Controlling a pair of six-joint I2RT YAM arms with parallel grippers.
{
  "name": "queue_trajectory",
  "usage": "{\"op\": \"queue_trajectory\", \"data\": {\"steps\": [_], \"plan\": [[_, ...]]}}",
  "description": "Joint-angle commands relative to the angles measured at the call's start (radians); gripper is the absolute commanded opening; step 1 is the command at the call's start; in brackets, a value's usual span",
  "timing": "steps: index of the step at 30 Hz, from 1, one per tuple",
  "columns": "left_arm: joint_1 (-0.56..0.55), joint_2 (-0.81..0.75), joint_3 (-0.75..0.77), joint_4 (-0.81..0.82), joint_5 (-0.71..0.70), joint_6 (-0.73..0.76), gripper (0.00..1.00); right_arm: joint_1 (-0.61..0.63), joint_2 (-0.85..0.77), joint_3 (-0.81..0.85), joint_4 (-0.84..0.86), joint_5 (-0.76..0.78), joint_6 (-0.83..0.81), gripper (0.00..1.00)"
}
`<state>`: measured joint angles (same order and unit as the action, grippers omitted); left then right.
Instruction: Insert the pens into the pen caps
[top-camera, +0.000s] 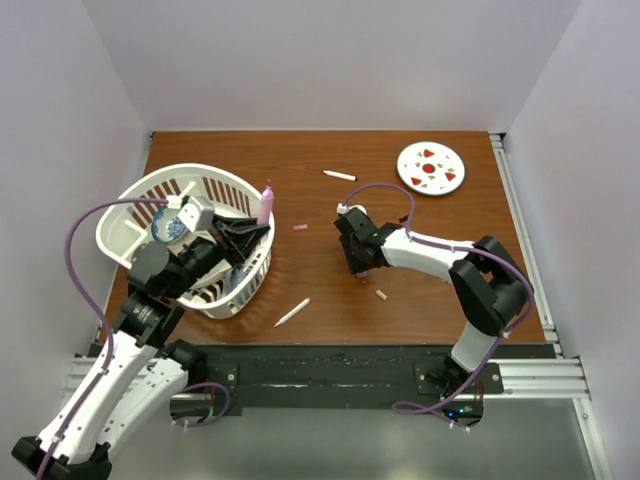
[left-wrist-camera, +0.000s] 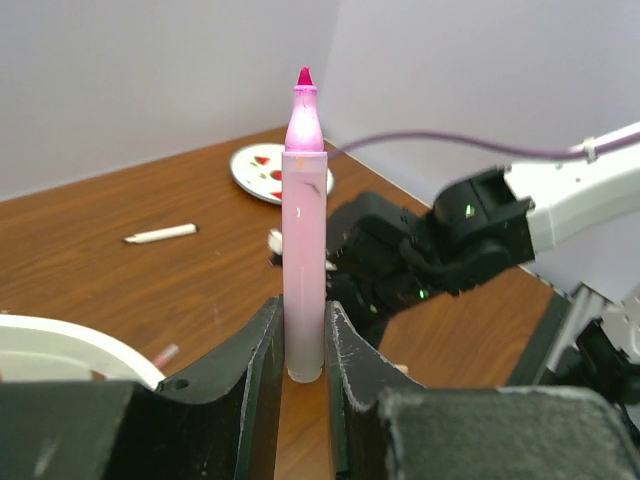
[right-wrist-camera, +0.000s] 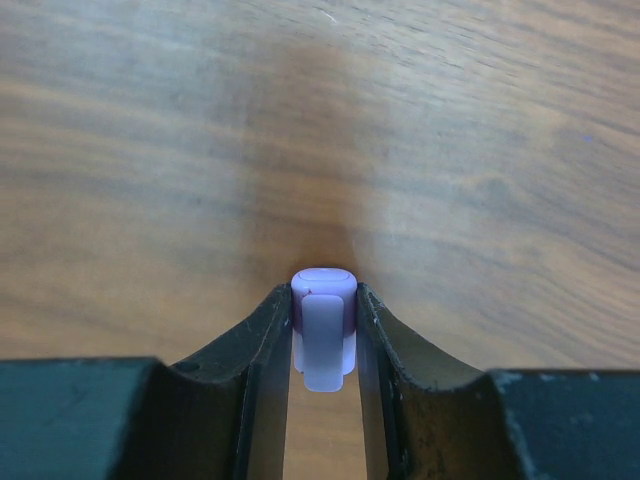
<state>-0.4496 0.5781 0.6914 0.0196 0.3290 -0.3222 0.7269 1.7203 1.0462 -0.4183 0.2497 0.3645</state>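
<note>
Pink pen (left-wrist-camera: 304, 230) clamped upright in left gripper (left-wrist-camera: 303, 325); lilac cap (right-wrist-camera: 322, 345) pinched in right gripper (right-wrist-camera: 323, 305), low over table (top-camera: 330, 270) — not yet mated, and no pen appears capped; two white pens (top-camera: 339, 175) lie loose

On the tabletop (top-camera: 300, 160), the basket (top-camera: 240, 290) sits at frame left, the plate (top-camera: 430, 167) upper right. The left pincer (top-camera: 262, 228) holds an upright pen (top-camera: 265, 203) at the basket's right rim; the right pincer (top-camera: 362, 268), centre, holds a cap (right-wrist-camera: 323, 340). A loose pen (top-camera: 339, 175) lies upper centre, a second pen (top-camera: 292, 312) lower centre
</note>
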Motion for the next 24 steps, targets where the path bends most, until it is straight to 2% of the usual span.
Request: {"op": "queue_trajectory", "data": {"steps": [1,8,10,12,14,20,24], "plan": [[0.005,0.074,-0.003,0.069,0.177,-0.060,0.00,-0.004,-0.198,0.126,-0.030,0.000,0.002,0.00],[-0.027,0.121,-0.059,0.126,0.073,-0.158,0.00,-0.006,-0.500,0.127,0.153,-0.055,0.151,0.00],[-0.119,0.147,-0.075,0.143,0.006,-0.166,0.00,-0.004,-0.539,0.109,0.235,-0.085,0.197,0.00],[-0.246,0.192,-0.078,0.161,-0.134,-0.149,0.00,-0.004,-0.579,0.089,0.289,-0.095,0.243,0.00],[-0.302,0.221,-0.084,0.201,-0.197,-0.146,0.00,-0.004,-0.594,0.068,0.317,-0.121,0.273,0.00],[-0.350,0.273,-0.105,0.289,-0.252,-0.135,0.00,-0.003,-0.674,-0.012,0.398,-0.090,0.389,0.00],[-0.359,0.321,-0.104,0.344,-0.209,-0.133,0.00,-0.004,-0.692,-0.070,0.530,-0.116,0.439,0.00]]}}
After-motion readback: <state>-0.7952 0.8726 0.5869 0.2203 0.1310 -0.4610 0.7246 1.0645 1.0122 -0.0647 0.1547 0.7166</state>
